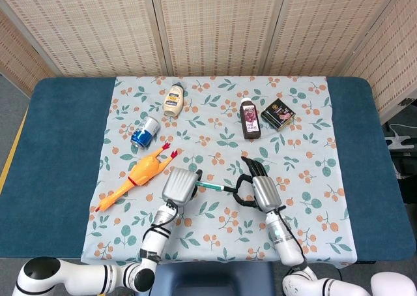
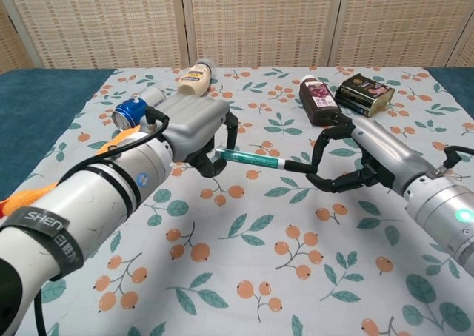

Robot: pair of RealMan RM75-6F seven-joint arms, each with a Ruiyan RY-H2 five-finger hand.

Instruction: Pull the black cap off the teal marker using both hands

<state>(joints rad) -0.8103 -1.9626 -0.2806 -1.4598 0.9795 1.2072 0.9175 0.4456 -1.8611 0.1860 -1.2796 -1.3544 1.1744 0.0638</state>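
The teal marker [image 2: 250, 157] lies level above the flowered cloth [image 2: 244, 277] near the tabletop's near middle, its black cap [image 2: 295, 166] pointing right. The left hand [image 2: 194, 129] grips its left end, fingers [image 2: 228, 129] clamped around the barrel. The right hand [image 2: 355, 158] curls around the cap, fingers [image 2: 321, 145] arched but apart; whether they touch it is unclear. A rubber chicken [image 1: 139, 174] lies further left.

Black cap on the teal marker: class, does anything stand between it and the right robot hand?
Nothing visible does. The right robot hand has its fingers curved around the black cap, while the left robot hand holds the teal marker above the tablecloth.
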